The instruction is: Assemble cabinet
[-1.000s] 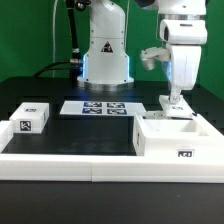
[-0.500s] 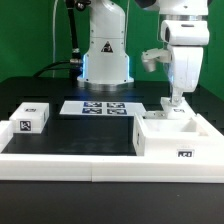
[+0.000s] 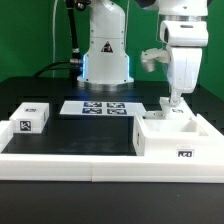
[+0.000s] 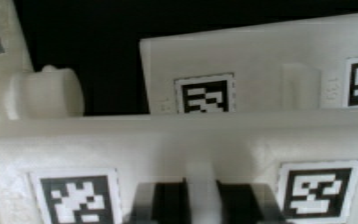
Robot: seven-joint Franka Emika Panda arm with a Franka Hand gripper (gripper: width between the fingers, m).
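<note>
The cabinet body [image 3: 160, 142], a white open-topped box with a tag on its front, stands at the exterior view's right. My gripper [image 3: 174, 101] hangs straight down over its far edge. In the wrist view the two dark fingers [image 4: 165, 203] of the gripper [image 4: 202, 202] are closed on the raised ridge between the two tags of a white panel [image 4: 69, 160]. A second tagged white wall [image 4: 247, 70] stands just behind it. A small white tagged block [image 3: 33, 117] lies at the exterior view's left, far from the gripper.
The marker board [image 3: 100, 107] lies flat in the middle of the dark table, in front of the robot base [image 3: 105, 60]. A long low white border rail [image 3: 60, 160] runs along the front. A rounded white knob [image 4: 48, 90] shows beside the panels.
</note>
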